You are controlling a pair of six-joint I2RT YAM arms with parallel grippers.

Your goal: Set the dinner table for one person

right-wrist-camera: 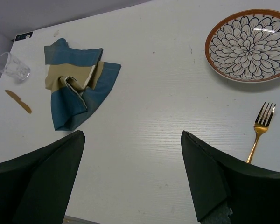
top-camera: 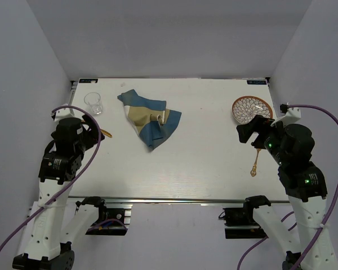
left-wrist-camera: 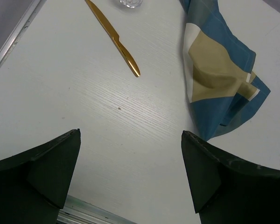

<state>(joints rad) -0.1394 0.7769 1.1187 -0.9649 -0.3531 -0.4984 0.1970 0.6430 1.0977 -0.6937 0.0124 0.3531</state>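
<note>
The white dinner table (top-camera: 203, 163) carries a crumpled blue-and-beige placemat (top-camera: 150, 118), a clear glass (top-camera: 93, 103), a flower-patterned plate (top-camera: 252, 108), a gold fork (top-camera: 254, 163) and a gold knife (top-camera: 106, 133). My left gripper (top-camera: 94, 128) is open and empty, over the table's left side, near the knife (left-wrist-camera: 114, 39) and left of the placemat (left-wrist-camera: 219, 74). My right gripper (top-camera: 245, 134) is open and empty, just in front of the plate (right-wrist-camera: 248, 44), with the fork (right-wrist-camera: 259, 128) to its right.
A metal rail (top-camera: 180, 200) runs along the table's near edge, and another (left-wrist-camera: 9, 44) along its left edge. Grey walls close in the left, right and back. The glass (right-wrist-camera: 11, 65) stands at the far left corner, the placemat (right-wrist-camera: 77, 88) beside it.
</note>
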